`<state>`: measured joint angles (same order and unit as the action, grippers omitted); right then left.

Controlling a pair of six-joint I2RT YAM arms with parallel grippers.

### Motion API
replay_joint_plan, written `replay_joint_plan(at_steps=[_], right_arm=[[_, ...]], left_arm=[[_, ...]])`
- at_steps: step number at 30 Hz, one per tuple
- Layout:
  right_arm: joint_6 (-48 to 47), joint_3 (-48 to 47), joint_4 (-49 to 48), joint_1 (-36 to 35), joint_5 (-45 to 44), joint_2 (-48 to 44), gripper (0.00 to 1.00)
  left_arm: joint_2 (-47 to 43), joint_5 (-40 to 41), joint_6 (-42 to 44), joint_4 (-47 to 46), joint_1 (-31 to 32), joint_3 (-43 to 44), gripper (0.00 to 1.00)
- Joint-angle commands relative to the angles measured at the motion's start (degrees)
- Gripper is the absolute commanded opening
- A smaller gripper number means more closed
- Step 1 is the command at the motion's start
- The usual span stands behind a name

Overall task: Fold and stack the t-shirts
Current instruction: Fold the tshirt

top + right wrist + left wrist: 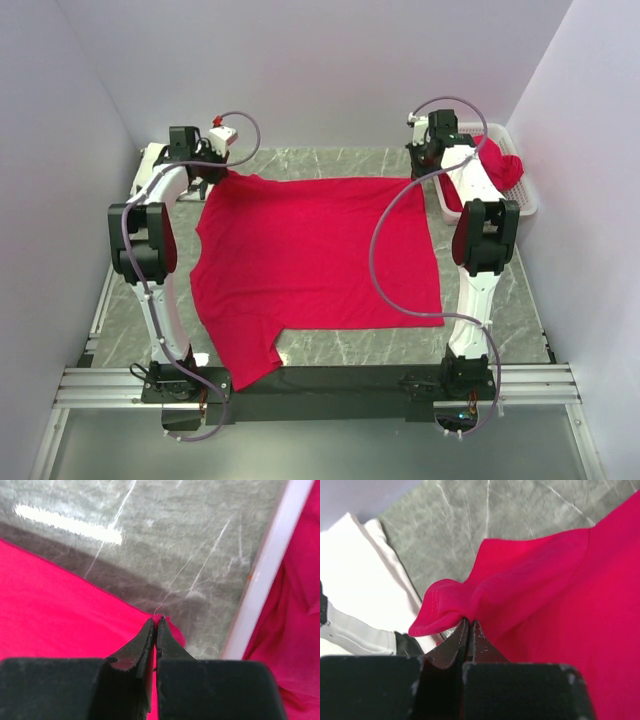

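At the bottom of the top view, the two arms stand on the near edge of the gray table [340, 345]. A big red t-shirt [320, 260] lies spread out in the middle of the frame, with one sleeve at the lower left. Farther back, the left gripper [469, 622] is pinched tight on the shirt's upper left corner. The right gripper [154, 621] is pinched tight on the upper right corner. In the upper right, a white basket [528, 200] holds a second red t-shirt [503, 165].
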<state>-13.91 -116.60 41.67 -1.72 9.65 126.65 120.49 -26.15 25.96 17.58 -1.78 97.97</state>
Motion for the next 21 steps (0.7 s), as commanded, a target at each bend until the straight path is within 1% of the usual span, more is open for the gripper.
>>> replay_joint_plan(at_steps=[1, 7, 9, 12, 15, 21], right_arm=[[-2.7, 2.0, -0.3, 0.5, 1.0, -3.9, 0.00], [-5.9, 7.1, -1.2, 0.5, 1.2, -7.7, 0.00], [-7.2, 9.4, -2.2, 0.5, 1.2, -9.3, 0.00], [-9.0, 11.6, -2.6, 0.6, 1.9, -10.8, 0.00], [-11.3, 13.9, -2.8, 0.6, 2.6, -12.4, 0.00], [-16.1, 20.8, -3.9, 0.7, 3.8, -14.9, 0.00]], left_arm=[[-6.7, -1.2, 1.6, -3.3, -0.3, -2.8, 0.01], [-13.2, -2.2, 3.2, -3.7, -0.9, -9.4, 0.01], [-15.8, -2.8, 3.9, -2.6, -0.9, -11.0, 0.01], [-19.4, -2.7, 4.8, -1.9, -0.9, -15.9, 0.01], [-21.3, -2.8, 5.5, -0.2, -1.1, -18.4, 0.01], [-26.6, -2.2, 7.0, 1.7, -1.6, -27.6, 0.01]])
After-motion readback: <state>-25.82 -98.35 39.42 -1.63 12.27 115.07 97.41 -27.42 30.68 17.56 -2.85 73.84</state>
